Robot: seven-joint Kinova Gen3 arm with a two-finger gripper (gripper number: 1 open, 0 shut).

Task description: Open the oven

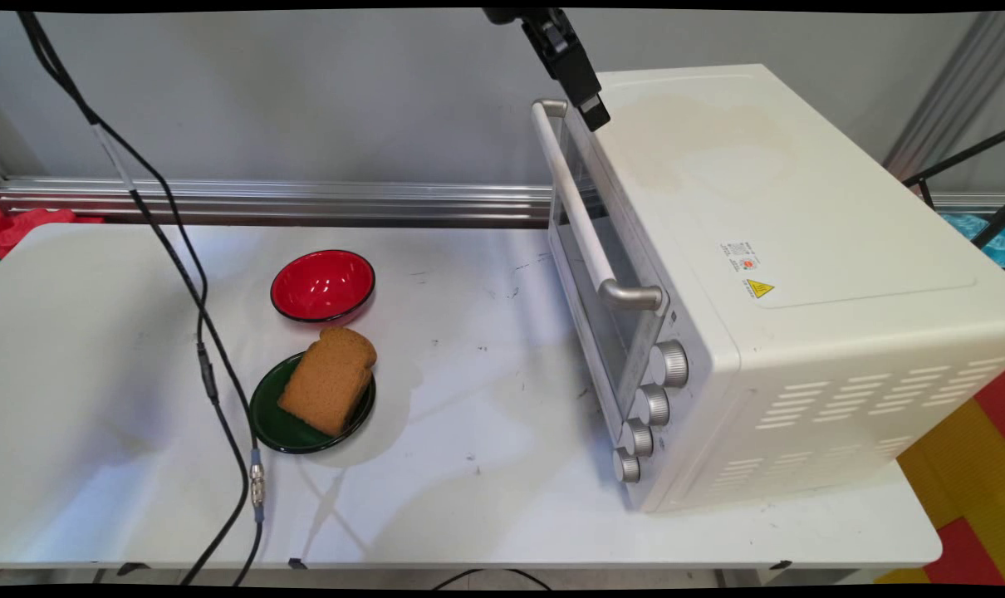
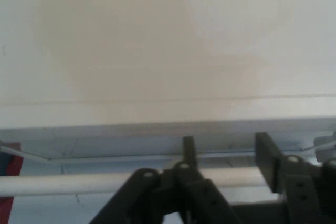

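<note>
A white toaster oven (image 1: pixel 801 274) stands on the right of the table, its glass door (image 1: pixel 602 257) facing left. My black gripper (image 1: pixel 595 116) comes down from the top edge to the far end of the door's upper rim, just beside the silver handle (image 1: pixel 577 208). In the hand view the gripper (image 2: pixel 228 148) is open, its fingers (image 2: pixel 266 156) spread along the handle (image 2: pixel 79 183), which crosses just below their tips in front of the oven's top (image 2: pixel 157 51). Nothing is held between them.
A green plate (image 1: pixel 280 428) holding a slice of brown bread (image 1: pixel 328 378) sits left of centre, with a red bowl (image 1: pixel 322 285) behind it. Black cables (image 1: pixel 208 374) hang down over the table's left part. Several knobs (image 1: pixel 652 404) line the oven's front.
</note>
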